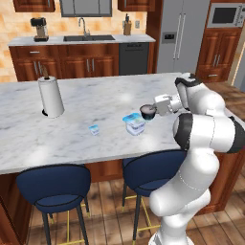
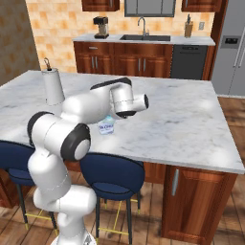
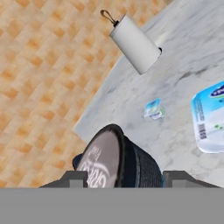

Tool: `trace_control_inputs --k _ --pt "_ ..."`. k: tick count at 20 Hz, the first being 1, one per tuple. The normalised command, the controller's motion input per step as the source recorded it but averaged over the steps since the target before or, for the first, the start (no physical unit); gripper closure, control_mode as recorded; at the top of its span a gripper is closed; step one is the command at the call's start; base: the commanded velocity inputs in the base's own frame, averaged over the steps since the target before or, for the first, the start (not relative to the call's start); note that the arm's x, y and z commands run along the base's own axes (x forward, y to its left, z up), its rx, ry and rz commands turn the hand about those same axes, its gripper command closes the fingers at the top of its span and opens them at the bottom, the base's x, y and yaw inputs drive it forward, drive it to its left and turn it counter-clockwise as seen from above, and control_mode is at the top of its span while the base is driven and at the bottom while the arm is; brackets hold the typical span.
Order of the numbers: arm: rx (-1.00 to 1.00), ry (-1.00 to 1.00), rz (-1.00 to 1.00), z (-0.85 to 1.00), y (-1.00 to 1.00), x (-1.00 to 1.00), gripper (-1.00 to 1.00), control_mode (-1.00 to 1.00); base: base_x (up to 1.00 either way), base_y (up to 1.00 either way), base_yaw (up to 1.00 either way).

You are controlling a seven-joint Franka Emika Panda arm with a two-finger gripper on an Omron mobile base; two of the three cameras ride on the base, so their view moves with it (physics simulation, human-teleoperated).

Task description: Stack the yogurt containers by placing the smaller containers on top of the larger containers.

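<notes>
Though its fingertips are cut off, hand [image 3: 120,175] clamped on dark cup [image 3: 118,159] (lid sideways).

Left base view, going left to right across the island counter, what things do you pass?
Paper towel roll → tiny white cup → squarish tub → dark cup held in the tool.

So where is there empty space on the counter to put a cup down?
Lots of bare marble lies between the paper towel roll and the tiny cup, and behind the tub. It is crowded near the tub, where the end effector holds the dark cup.
</notes>
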Motion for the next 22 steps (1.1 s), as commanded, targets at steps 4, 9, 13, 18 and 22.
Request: trace_control_inputs --k 4,9,13,18,22 --pt "0.0 0.0 0.0 -0.16 0.11 0.19 1.0 -1.0 0.0 0.0 0.0" --pt "0.0 0.0 0.0 -0.13 0.09 0.18 1.0 -1.0 0.0 0.0 0.0" --pt "0.0 0.0 0.0 -0.15 0.01 0.19 1.0 -1.0 0.0 0.0 0.0" --pt "0.02 0.0 0.0 -0.15 0.0 0.2 1.0 -1.0 0.0 0.0 0.0" --pt "0.0 0.0 0.0 -0.17 0.0 0.24 1.0 -1.0 0.0 0.0 0.0"
